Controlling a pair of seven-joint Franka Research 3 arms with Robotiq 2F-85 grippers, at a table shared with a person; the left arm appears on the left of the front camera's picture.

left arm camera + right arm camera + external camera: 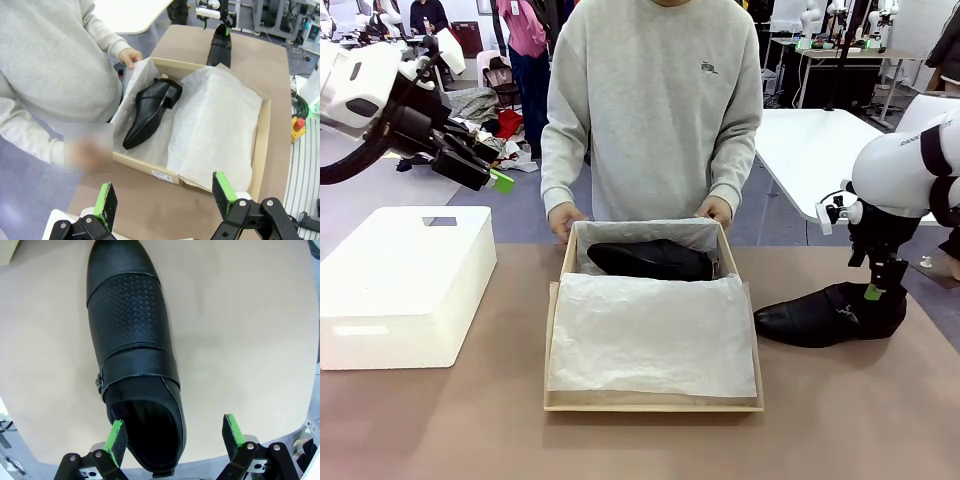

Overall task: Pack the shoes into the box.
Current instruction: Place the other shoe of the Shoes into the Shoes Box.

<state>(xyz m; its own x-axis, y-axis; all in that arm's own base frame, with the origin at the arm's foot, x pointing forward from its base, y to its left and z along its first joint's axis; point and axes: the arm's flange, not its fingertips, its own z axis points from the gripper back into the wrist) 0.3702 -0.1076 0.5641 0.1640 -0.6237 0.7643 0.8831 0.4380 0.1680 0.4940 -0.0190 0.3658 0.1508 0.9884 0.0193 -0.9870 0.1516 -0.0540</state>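
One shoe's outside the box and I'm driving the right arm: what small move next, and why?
Probably lower the right gripper slightly onto the shoe on the table: its jaws stand open above the heel end, one finger over the opening, the other outside the side wall, gripping nothing. Closing there should pinch that wall.

The left arm (360, 85) and right arm (910, 170) are clad in smooth, rounded white shells, joined by black bands. Dark lettering is printed on the right arm's shell. A black cable (355, 160) is looped beneath the left arm. The left gripper (165, 197) and right gripper (175, 436) are built of black links fastened with silver screws (249, 445). Their fingers are faced with green pads (224, 192). The person is dressed in a grey sweatshirt (650, 120), which is marked with a small dark chest emblem (708, 68).
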